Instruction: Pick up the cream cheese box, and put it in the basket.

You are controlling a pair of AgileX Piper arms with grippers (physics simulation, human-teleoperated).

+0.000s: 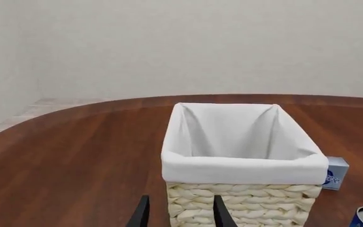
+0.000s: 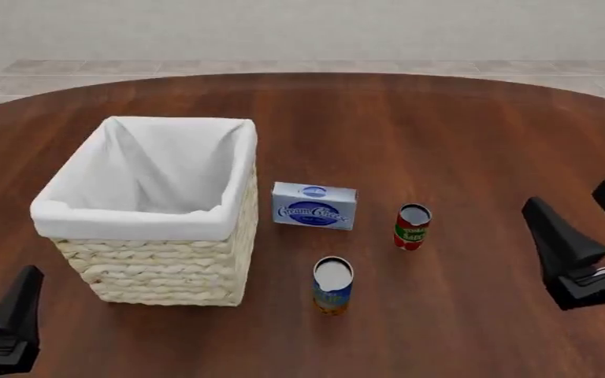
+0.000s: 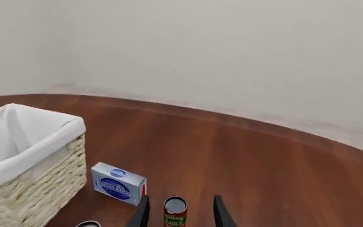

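The cream cheese box (image 2: pixel 314 205), a pale blue carton with a dark blue oval logo, stands on its long narrow side on the wooden table just right of the basket (image 2: pixel 139 219). From the left wrist view only a corner of the box (image 1: pixel 334 172) shows behind the basket (image 1: pixel 245 168). The right wrist view has the box (image 3: pixel 118 183) beside the basket (image 3: pixel 62 124). My right gripper (image 2: pixel 569 194) hovers open at the right, well apart from the box. My left gripper (image 1: pixel 180 197) is open, low at the front left, close to the basket's near wall. Neither holds anything.
A red-labelled can (image 2: pixel 413 227) stands upright right of the box. A blue-and-yellow can (image 2: pixel 332 286) stands in front of the box, nearer me. The round brown table (image 2: pixel 408 126) ends at a pale floor and wall beyond.
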